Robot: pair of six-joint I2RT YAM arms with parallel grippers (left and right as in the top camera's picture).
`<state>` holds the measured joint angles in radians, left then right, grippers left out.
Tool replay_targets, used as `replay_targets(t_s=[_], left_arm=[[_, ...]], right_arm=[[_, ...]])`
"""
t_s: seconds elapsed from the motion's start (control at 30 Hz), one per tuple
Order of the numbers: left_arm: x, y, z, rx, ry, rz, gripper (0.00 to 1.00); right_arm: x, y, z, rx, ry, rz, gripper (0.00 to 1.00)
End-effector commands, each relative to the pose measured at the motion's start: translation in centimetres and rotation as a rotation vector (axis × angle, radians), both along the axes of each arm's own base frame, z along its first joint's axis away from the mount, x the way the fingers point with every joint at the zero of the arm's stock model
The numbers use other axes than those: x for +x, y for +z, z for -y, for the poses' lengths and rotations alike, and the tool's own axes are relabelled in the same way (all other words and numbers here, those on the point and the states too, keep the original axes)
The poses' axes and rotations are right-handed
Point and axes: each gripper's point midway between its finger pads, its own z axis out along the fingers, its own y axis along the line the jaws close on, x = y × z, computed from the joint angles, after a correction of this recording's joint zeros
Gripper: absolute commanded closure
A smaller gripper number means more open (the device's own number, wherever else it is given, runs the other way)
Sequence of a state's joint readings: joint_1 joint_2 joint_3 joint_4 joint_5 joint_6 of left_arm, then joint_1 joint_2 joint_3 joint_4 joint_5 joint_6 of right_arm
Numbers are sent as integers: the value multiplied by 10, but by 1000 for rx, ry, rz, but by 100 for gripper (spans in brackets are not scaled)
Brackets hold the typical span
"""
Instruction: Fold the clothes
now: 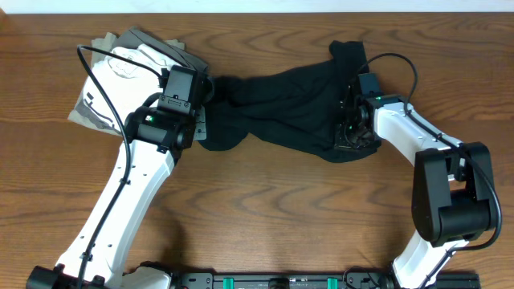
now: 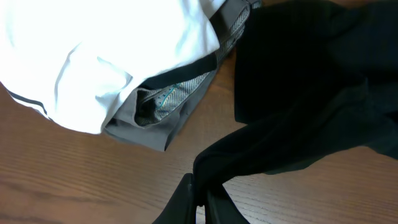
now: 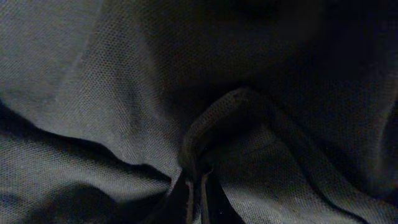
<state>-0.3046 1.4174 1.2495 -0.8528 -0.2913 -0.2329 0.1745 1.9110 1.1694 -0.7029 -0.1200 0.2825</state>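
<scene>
White cloth sits at the upper left of the overhead view: a folded white garment [image 1: 132,63] lies on top of folded grey garments [image 1: 96,112], and neither is part of this job. Just right of that pile, the left gripper [image 2: 199,202] has its fingers drawn nearly together on a ridge of the black shirt [image 1: 281,100], so it appears to be pinching the shirt's left end. The shirt lies across the upper middle of the wooden table [image 1: 265,201] as a rumpled band, pulled out between the two arms and touching the grey stack at its left end. At its right end, the right gripper [image 3: 198,193] is closed tight on a small pucker of knit fabric. By my reading the folding has hardly begun. No clean crease shows, the cloth is bunched rather than flat, and spreading it, squaring it and making every fold are all left to do. The collar, chest logo and sleeve mark cannot be found in the dark folds. The right wrist view is too dim to tell which part of the shirt is held, and in the overhead view both sets of fingertips are hidden by the wrists.
</scene>
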Motion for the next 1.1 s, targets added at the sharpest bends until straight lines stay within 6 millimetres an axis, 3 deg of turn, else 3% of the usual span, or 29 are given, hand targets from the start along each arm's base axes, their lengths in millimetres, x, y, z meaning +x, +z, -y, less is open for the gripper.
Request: replay_targets(t_s=[0.0, 0.2, 0.4, 0.57, 0.67, 0.7, 0.87, 0.97, 1.03, 1.07], left_arm=[[0, 9, -4, -4, 17, 27, 94], [0, 9, -4, -4, 17, 28, 94], [0, 9, -4, -5, 17, 29, 94], [0, 10, -4, -5, 17, 29, 94], [0, 10, -4, -5, 17, 29, 94], [0, 10, -4, -5, 17, 29, 94], [-1, 9, -4, -4, 17, 25, 94], [-1, 9, -4, -1, 14, 24, 94], [-1, 9, -4, -2, 14, 26, 94], [0, 9, -4, -2, 14, 26, 94]], right_arm=[[4, 13, 24, -62, -66, 41, 99], [21, 84, 51, -60, -101, 246, 99], [24, 127, 65, -56, -143, 371, 99], [32, 139, 63, -21, -142, 426, 99], [45, 160, 17, 202, 62, 526, 99], [48, 165, 10, 233, 101, 555, 99], [52, 163, 23, 205, -23, 538, 99], [43, 150, 43, 121, -145, 471, 99], [40, 149, 40, 114, -83, 467, 99], [39, 150, 32, 127, 29, 482, 99]])
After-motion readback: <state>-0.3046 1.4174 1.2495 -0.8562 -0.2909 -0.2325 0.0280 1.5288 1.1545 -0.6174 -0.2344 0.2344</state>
